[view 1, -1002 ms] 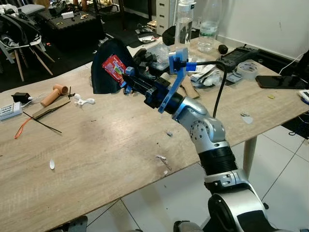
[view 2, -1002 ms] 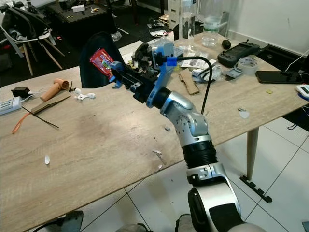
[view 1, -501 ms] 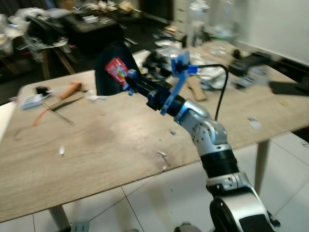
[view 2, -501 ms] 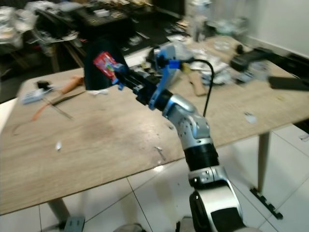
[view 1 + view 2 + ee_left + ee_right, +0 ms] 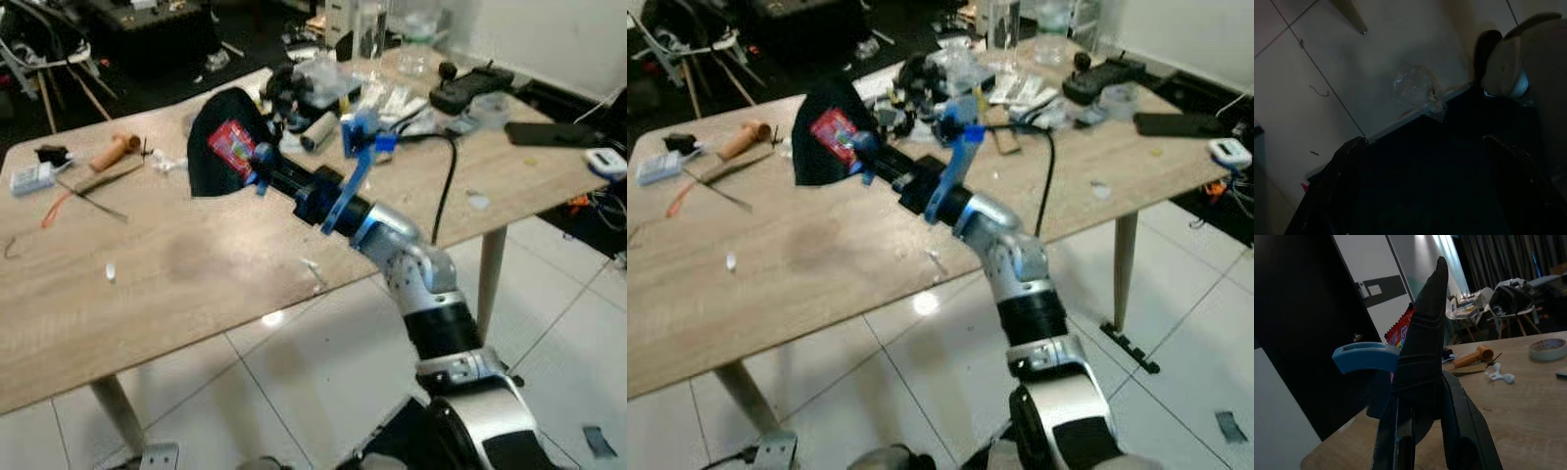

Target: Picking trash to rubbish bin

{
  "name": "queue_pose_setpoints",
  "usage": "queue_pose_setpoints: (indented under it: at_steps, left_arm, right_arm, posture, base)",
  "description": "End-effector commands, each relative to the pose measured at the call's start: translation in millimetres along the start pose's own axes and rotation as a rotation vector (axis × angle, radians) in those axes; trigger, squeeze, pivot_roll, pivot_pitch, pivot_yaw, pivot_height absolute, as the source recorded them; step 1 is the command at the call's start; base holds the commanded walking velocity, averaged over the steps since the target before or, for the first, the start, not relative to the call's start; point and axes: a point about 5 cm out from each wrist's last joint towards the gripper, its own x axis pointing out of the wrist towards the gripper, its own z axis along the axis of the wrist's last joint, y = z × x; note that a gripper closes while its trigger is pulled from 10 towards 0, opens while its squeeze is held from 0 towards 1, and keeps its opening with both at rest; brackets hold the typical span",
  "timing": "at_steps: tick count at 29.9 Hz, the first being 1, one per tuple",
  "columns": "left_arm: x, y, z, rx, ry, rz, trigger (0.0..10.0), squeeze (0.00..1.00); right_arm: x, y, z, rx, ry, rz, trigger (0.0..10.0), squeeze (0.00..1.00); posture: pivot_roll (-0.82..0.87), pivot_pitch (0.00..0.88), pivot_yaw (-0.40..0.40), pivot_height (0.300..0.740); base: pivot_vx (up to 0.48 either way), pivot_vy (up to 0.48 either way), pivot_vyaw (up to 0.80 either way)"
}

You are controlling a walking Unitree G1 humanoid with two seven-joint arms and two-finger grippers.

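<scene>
While the red wrapper [image 5: 231, 147] is held pinched in the right end effector [image 5: 257, 164] above the counter [image 5: 196, 284], slippage during carrying is judged possible.

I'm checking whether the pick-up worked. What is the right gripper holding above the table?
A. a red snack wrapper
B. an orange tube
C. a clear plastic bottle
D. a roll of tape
A: the right gripper is raised over the wooden table with its black fingers shut on the red snack wrapper, which shows against a dark cloth-like item behind it.
</scene>
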Motion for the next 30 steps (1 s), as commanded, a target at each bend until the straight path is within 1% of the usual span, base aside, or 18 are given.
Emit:
queue_pose_setpoints:
  at_steps: [1,6,11,12,14,15,17,18,20,21,23,24,25,26,27,28,29,30]
  left_arm:
    - [-0.1,5.0,1.5,0.013,-0.003,0.012,10.0,0.0]
    - [0.1,4.5,2.2,0.02,-0.005,0.01,10.0,0.0]
    - [0.4,2.7,3.8,0.061,-0.008,-0.001,10.0,0.0]
    - [0.4,2.7,3.8,0.061,-0.008,-0.001,10.0,0.0]
    - [0.5,1.8,4.0,0.084,-0.009,-0.006,10.0,0.0]
    - [0.5,1.8,4.0,0.084,-0.009,-0.006,10.0,0.0]
    - [0.7,-0.7,4.5,0.119,-0.008,-0.016,10.0,0.0]
    - [0.7,-0.7,4.5,0.119,-0.008,-0.016,10.0,0.0]
    - [0.8,-3.0,4.4,0.136,-0.009,-0.021,10.0,0.0]
    - [0.8,-3.0,4.4,0.136,-0.009,-0.021,10.0,0.0]
    - [0.8,-5.3,3.8,0.153,-0.009,-0.023,10.0,0.0]
    - [0.8,-5.3,3.8,0.153,-0.009,-0.023,10.0,0.0]
    - [0.8,-6.2,3.6,0.159,-0.01,-0.025,10.0,0.0]
    - [0.7,-8.1,3.4,0.168,-0.011,-0.029,10.0,0.0]
    - [0.7,-8.1,3.4,0.168,-0.011,-0.029,10.0,0.0]
    - [0.8,-8.5,3.4,0.17,-0.012,-0.031,10.0,0.0]
    - [0.8,-8.5,3.4,0.17,-0.012,-0.031,10.0,0.0]
    - [0.8,-8.8,3.4,0.172,-0.012,-0.032,10.0,0.0]
  right_arm:
    - [5.6,4.9,0.4,-0.019,0.01,0.022,10.0,0.0]
    - [3.1,-3.1,-9.2,-0.024,0.054,-0.023,10.0,0.0]
    - [-14.4,-22.0,-48.1,-0.035,0.211,-0.136,10.0,0.0]
    - [-14.4,-22.0,-48.1,-0.035,0.211,-0.136,10.0,0.0]
    - [-24.6,-30.5,-63.4,-0.034,0.277,-0.202,10.0,0.0]
    - [-24.6,-30.5,-63.4,-0.034,0.277,-0.202,10.0,0.0]
    - [-45.9,-46.6,-86.0,-0.045,0.398,-0.336,10.0,0.0]
    - [-45.9,-46.6,-86.0,-0.045,0.398,-0.336,10.0,0.0]
    - [-72.1,-60.7,-105.3,-0.062,0.515,-0.483,10.0,0.0]
    - [-72.1,-60.7,-105.3,-0.062,0.515,-0.483,10.0,0.0]
    - [-108.3,-73.8,-123.8,-0.073,0.625,-0.665,10.0,0.0]
    - [-108.3,-73.8,-123.8,-0.073,0.625,-0.665,10.0,0.0]
    - [-125.1,-77.6,-131.2,-0.072,0.668,-0.739,10.0,0.0]
    - [-165.5,-80.0,-148.4,-0.071,0.775,-0.886,10.0,0.0]
    - [-165.5,-80.0,-148.4,-0.071,0.775,-0.886,10.0,0.0]
    - [-179.9,-79.4,-154.2,-0.069,0.813,-0.934,10.0,0.0]
    - [-179.9,-79.4,-154.2,-0.069,0.813,-0.934,10.0,0.0]
    - [-188.2,-78.7,-157.3,-0.07,0.836,-0.96,10.0,0.0]
  posture:
    - [-0.01,0.049,0.054,0.74]
    - [-0.01,0.045,0.052,0.74]
    - [-0.01,0.041,0.05,0.74]
    - [-0.01,0.041,0.05,0.74]
    - [-0.01,0.041,0.05,0.74]
    - [-0.01,0.041,0.05,0.74]
    - [-0.02,0.042,0.05,0.74]
    - [-0.02,0.042,0.05,0.74]
    - [-0.02,0.042,0.048,0.74]
    - [-0.02,0.042,0.048,0.74]
    - [-0.02,0.042,0.044,0.74]
    - [-0.02,0.042,0.044,0.74]
    - [-0.02,0.042,0.044,0.74]
    - [-0.02,0.043,0.044,0.74]
    - [-0.02,0.043,0.044,0.74]
    - [-0.02,0.043,0.044,0.74]
    - [-0.02,0.043,0.044,0.74]
    - [-0.02,0.044,0.043,0.74]
  base:
    - [0.0,0.0,-0.78]
    - [0.0,0.0,-0.78]
    - [0.0,0.0,-0.78]
    - [0.0,0.0,-0.78]
    - [0.0,0.0,-0.78]
    - [0.0,0.0,-0.78]
    - [0.0,0.0,-0.78]
    - [0.0,0.0,-0.78]
    - [0.0,0.0,-0.78]
    - [0.0,0.0,-0.78]
    - [0.0,0.0,-0.78]
    - [0.0,0.0,-0.78]
    - [0.0,0.0,-0.78]
    - [0.0,0.0,-0.78]
    - [0.0,0.0,-0.78]
    - [0.0,0.0,-0.78]
    - [0.0,0.0,-0.78]
    - [0.0,0.0,-0.78]
